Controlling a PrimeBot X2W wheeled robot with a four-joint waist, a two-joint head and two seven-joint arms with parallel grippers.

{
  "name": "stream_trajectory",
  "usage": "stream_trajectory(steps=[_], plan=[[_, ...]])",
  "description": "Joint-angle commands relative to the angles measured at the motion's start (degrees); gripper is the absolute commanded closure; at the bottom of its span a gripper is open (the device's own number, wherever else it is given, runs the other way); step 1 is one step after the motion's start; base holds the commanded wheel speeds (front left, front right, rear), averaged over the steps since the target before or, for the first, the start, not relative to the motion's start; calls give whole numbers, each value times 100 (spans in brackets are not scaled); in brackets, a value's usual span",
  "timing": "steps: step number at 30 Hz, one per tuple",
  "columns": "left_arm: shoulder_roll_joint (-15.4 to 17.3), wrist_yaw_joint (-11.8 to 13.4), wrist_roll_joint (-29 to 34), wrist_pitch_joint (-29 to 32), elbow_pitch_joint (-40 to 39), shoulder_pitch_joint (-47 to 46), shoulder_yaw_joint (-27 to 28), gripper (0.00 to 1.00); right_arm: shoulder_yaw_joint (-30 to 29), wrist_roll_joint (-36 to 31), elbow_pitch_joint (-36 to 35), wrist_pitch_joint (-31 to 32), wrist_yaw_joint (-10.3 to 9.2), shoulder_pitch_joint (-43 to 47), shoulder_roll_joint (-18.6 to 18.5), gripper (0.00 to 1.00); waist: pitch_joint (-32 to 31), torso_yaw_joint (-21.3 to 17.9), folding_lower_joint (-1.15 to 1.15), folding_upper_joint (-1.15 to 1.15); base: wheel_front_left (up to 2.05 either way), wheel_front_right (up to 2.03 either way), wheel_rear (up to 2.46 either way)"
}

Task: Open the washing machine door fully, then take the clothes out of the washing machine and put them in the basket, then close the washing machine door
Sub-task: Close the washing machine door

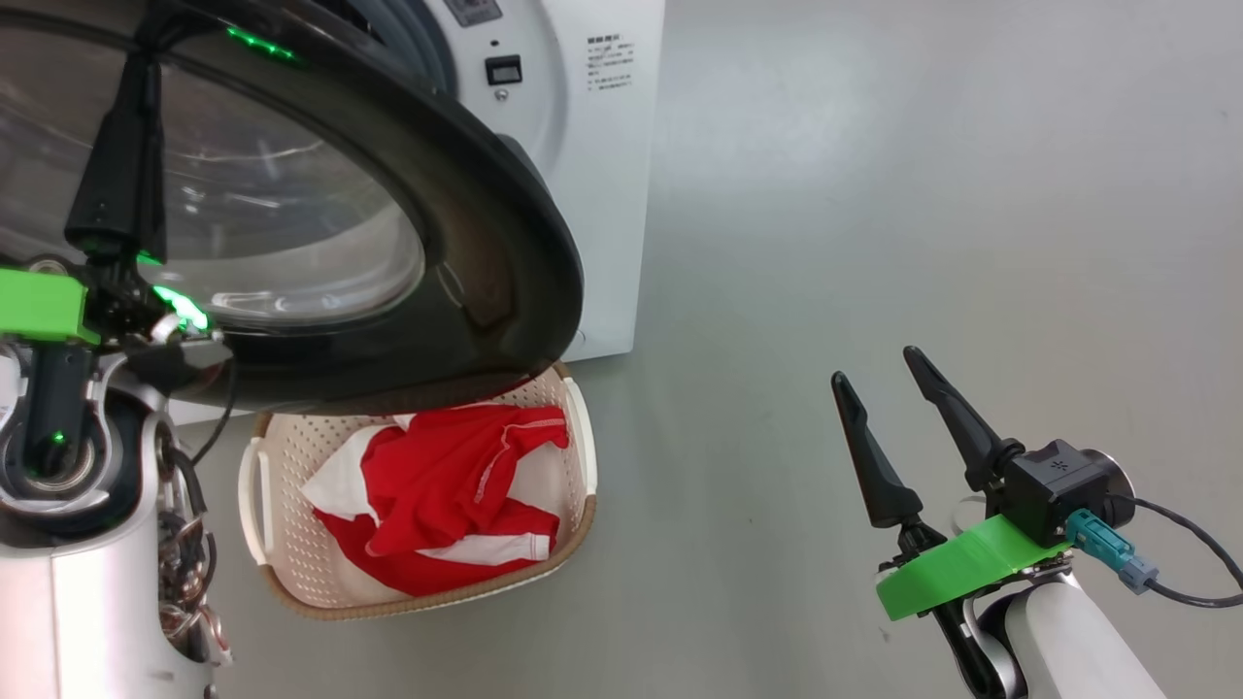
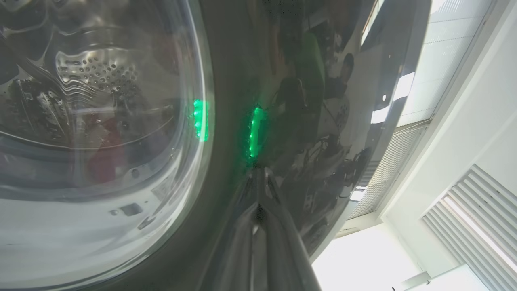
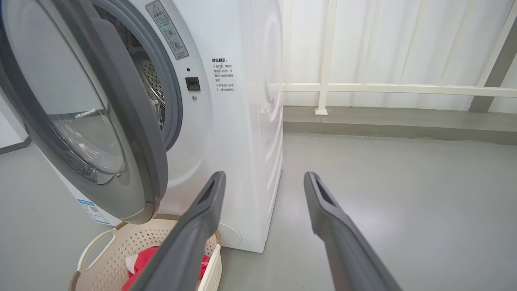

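Holds the left gripper (image 2: 258, 174) clenched, tips against the glossy black rim of the washing machine door (image 1: 505, 223). Holds the right gripper (image 1: 877, 369) released, fingers spread wide, above the grey floor (image 1: 923, 175), well apart from the washing machine (image 1: 607, 194). Shows the door partly open, lower edge over the rear rim of the basket (image 1: 427, 607). Shows the clothes (image 1: 437, 485), red with white trim, heaped inside the basket, on the floor before the washing machine.

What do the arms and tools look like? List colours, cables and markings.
Glossy white arms, black joints. Left tool and right tool: two long tapering black fingers each, on bright green brackets. Right wrist: black box with white dots, teal plug, black cable.
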Motion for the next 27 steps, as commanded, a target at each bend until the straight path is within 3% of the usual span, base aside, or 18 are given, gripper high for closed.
stream_trajectory(steps=[1,2,13,21,27], plan=[[231,-83,71,1,-202,1,143,27,104,-31,-124,-36,20,-111,14,0,-60,56,0,0,0,0,0],[238,-74,83,21,-230,59,131,0,96,-29,-126,-36,20,-106,14,0,-79,78,0,0,0,0,0],[425,-117,612,33,-670,943,-78,0,72,15,-97,-36,20,-20,14,0,-379,285,0,0,0,0,0],[784,-549,2221,-760,-892,1794,-514,0,-11,20,-94,-36,20,91,14,0,-686,412,0,0,0,0,0],[1161,-701,3720,-1508,-1042,2364,-929,0,-152,-117,-185,-36,20,184,14,0,-812,482,0,0,0,0,0]])
